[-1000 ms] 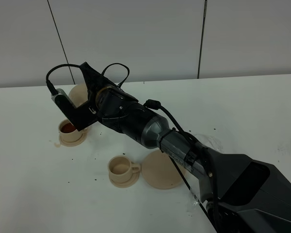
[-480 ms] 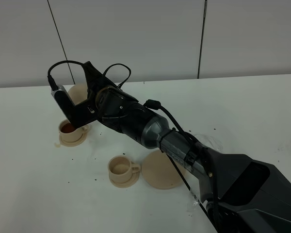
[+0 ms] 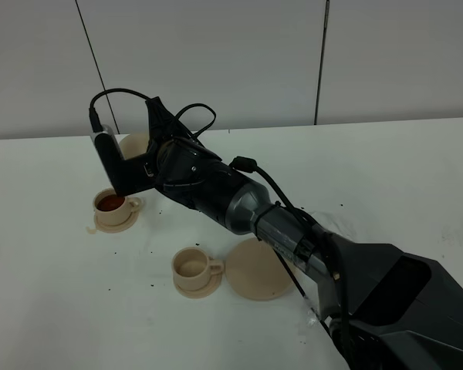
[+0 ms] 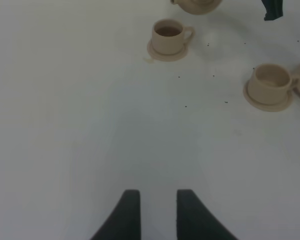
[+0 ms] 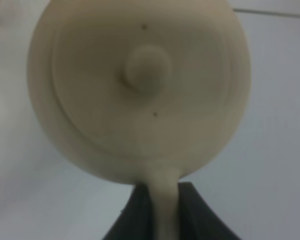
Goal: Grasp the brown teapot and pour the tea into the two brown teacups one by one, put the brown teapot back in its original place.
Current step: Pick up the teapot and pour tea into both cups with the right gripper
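Here, the right end effector [image 5: 162, 207] clamps one teapot [image 5: 140, 90] near two teacups [image 4: 168, 34] [image 4: 271, 81]; the left end effector [image 4: 158, 196] stands parted.

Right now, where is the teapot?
The teapot is at the upper left of the high view, held by its handle in the right pincer, just beyond the tea-filled cup.

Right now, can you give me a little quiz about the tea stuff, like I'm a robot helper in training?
1. True or false: the teapot sits on the big saucer.
2. Tea shows in: A the cup beside that saucer, B the other cup, C both.
3. Fill in: the right gripper pinches the teapot's ____.
Key: 1 false, 2 B, 3 handle.
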